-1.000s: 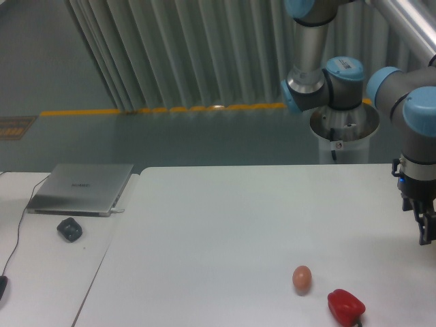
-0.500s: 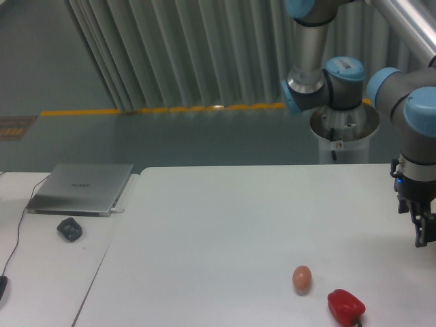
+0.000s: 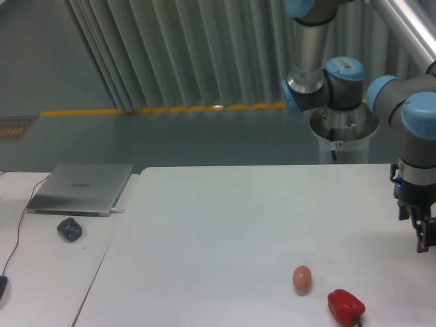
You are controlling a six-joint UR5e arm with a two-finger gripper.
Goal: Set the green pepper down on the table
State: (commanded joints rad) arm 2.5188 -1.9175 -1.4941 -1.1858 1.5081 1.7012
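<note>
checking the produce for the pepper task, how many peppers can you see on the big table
1: a red pepper near the front right of the table, right of the egg. No green pepper shows; one could lie outside the frame, past the right edge by the end effector.

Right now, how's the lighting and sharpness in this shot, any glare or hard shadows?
Fixed camera: dim, greenish, even light and slightly soft focus; no strong glare on the table; the egg and red pepper cast only faint shadows; the gripper is cut off by the right edge.
</note>
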